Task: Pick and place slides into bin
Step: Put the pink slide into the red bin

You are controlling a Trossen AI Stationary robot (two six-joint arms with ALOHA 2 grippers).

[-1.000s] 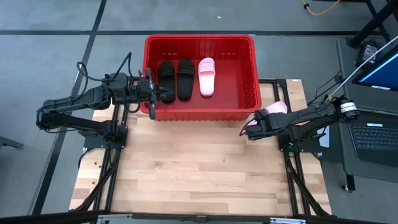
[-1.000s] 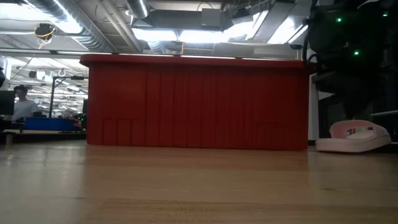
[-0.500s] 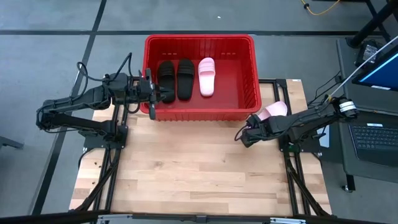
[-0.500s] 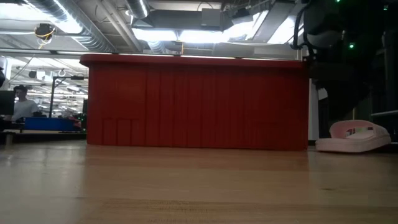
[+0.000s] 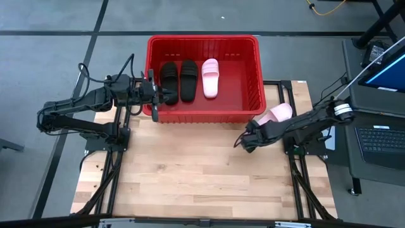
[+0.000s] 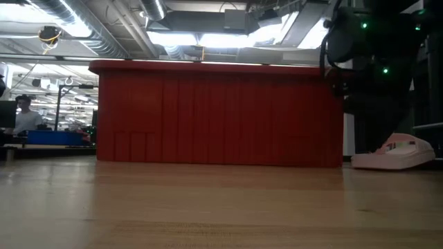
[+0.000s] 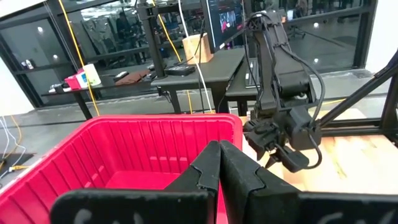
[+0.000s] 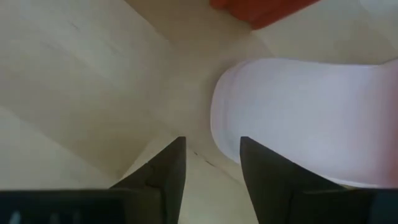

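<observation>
The red bin stands at the table's far middle and also shows in the low view. Two black slides and one pink slide lie in it side by side. The other pink slide lies sole down on the table beside the bin's near right corner, and also shows in the low view and the right wrist view. My right gripper hovers open and empty, near-left of that slide. My left gripper is shut and empty over the bin's left wall.
Bare wooden table top lies near of the bin. A laptop sits on a stand off the table's right edge. Cables and black frame rails run along both table sides. A person sits far off in the room.
My right gripper has moved toward the table's near left, away from the pink slide beside the bin. The slide has stayed where it was. My left arm has kept still.
</observation>
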